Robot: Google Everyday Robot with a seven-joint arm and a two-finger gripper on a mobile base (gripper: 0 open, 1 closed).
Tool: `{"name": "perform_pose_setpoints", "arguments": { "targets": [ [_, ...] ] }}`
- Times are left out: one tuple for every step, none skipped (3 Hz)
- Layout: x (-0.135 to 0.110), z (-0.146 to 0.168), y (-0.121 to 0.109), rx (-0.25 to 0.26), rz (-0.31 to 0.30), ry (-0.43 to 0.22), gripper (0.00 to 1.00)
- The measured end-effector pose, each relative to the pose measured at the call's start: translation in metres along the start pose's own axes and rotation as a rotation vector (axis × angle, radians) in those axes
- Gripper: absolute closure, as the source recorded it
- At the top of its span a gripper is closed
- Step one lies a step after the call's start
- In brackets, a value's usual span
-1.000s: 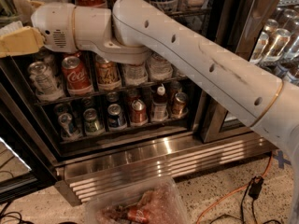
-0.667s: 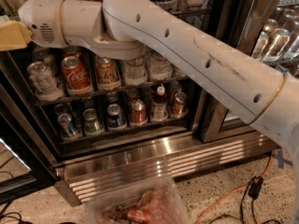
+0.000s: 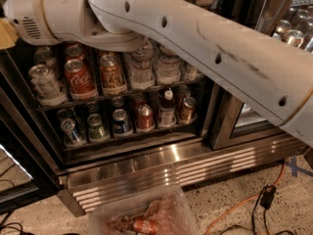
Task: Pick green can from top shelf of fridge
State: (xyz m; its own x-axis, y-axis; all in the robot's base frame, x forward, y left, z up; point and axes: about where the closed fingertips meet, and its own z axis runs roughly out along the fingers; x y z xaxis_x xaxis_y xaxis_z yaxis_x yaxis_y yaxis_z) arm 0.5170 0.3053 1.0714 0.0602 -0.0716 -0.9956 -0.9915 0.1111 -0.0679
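Observation:
My white arm [image 3: 195, 38] reaches across the top of the view in front of the open fridge [image 3: 161, 168]. At the far left edge, only a yellowish piece of my gripper [image 3: 4, 33] shows, level with the upper rack. The green can is not in view. The arm hides most of the top shelf, and the rest of it lies above the frame. Below the arm a rack holds a silver can [image 3: 44, 82], a red Coca-Cola can [image 3: 79, 78], an orange-brown can [image 3: 112, 73] and clear bottles [image 3: 142, 67].
A lower rack [image 3: 122, 136] carries several small cans and bottles. A clear plastic bin [image 3: 142, 217] with a red can sits on the speckled floor in front of the steel grille. An orange cable [image 3: 234, 207] runs at the right. A second glass door [image 3: 288, 28] stands at the right.
The arm has swung up and to the left. The gripper has slid almost out of the left edge of the view. The cans on the racks have not moved.

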Motion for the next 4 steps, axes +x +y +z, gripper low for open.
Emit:
{"name": "perform_pose_setpoints", "arguments": {
  "targets": [
    [0.009, -0.0074, -0.0043, 0.069, 0.034, 0.04, 0.0],
    [0.0158, -0.0086, -0.0067, 0.107, 0.057, 0.055, 0.0],
    [0.0158, -0.0086, -0.0067, 0.107, 0.057, 0.055, 0.0],
    [0.0112, -0.0032, -0.0043, 0.084, 0.045, 0.031, 0.0]
  ]
}}
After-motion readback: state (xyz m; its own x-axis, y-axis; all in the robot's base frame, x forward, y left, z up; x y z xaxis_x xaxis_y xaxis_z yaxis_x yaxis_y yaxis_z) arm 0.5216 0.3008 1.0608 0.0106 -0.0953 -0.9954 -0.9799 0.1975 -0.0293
